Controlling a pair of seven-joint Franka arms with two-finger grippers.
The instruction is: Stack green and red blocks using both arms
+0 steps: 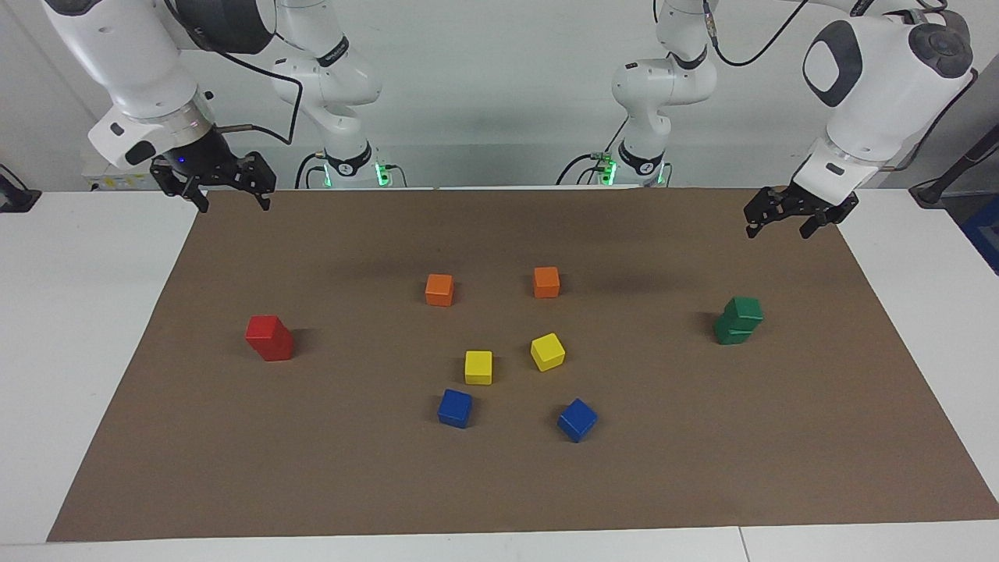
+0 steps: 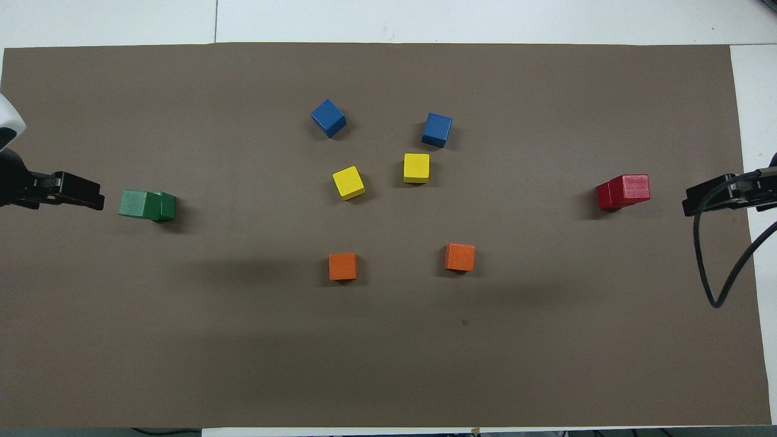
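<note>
Showing in both overhead and facing: cable loop (image 2: 716,267).

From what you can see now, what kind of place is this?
Probably a robotics lab test bench: two white arms stand at a white table covered with a brown mat, where small coloured cubes, including red blocks and green blocks, lie.

Surface finishes

Brown mat (image 1: 499,484): matt, paper-like. Red blocks (image 1: 270,337) and green blocks (image 1: 737,320): matt, smooth-painted. Arm shells (image 1: 882,86): glossy white plastic.
</note>
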